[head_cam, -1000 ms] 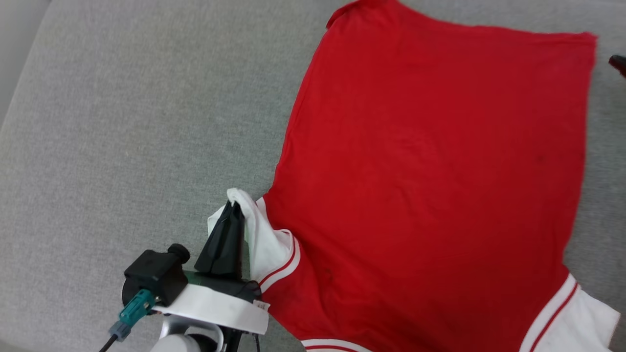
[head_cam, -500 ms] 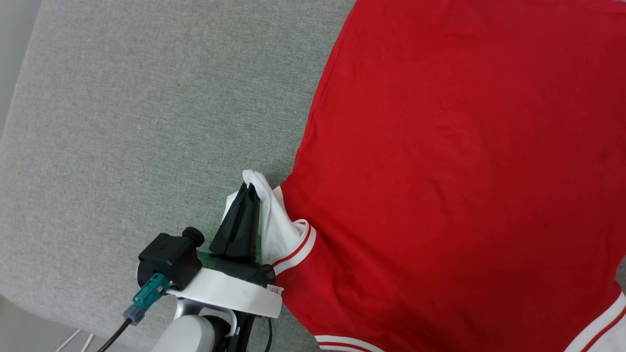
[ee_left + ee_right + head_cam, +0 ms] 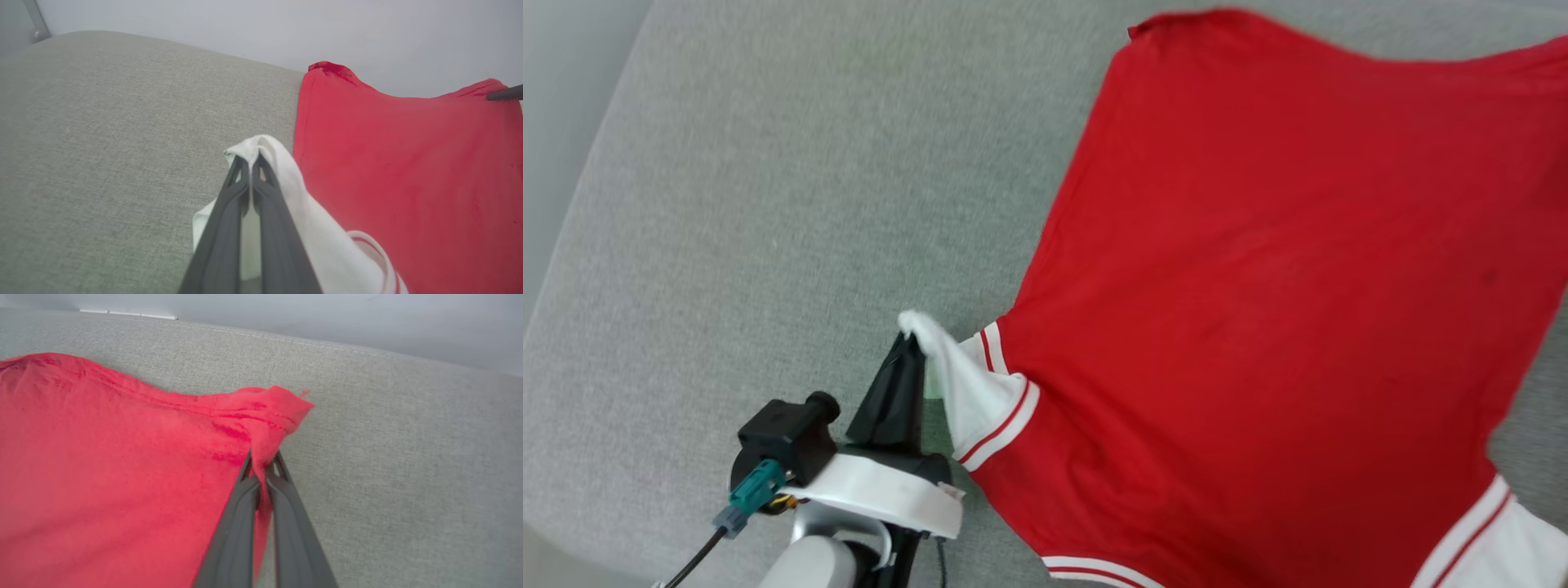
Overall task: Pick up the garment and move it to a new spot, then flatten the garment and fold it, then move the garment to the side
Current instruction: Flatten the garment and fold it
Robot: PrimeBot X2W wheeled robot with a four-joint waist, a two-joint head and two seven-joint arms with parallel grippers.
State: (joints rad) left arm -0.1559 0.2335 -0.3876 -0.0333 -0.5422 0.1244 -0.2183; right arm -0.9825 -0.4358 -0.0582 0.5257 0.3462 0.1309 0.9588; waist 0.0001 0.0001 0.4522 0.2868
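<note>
The garment [image 3: 1274, 310] is a bright red shirt spread plain side up over the right half of the grey cushion, with white red-striped sleeves at its near corners. My left gripper [image 3: 910, 341] is shut on the white left sleeve [image 3: 282, 163], which bunches over its fingertips. My right gripper [image 3: 263, 457] is shut on a far red hem corner [image 3: 282, 406], with fabric pinched between its fingers and lifted slightly. A dark fingertip [image 3: 504, 94] of the right gripper shows at that far corner in the left wrist view.
The grey fabric cushion [image 3: 768, 204] runs left of the garment, with its rounded edge at the far left. A pale wall [image 3: 245, 28] rises behind the cushion. A cable [image 3: 698, 555] trails from my left wrist.
The right gripper has shut on the far hem corner, which now rises in a wave. The head camera has shifted, so the whole picture moved. The left gripper keeps its hold on the sleeve.
</note>
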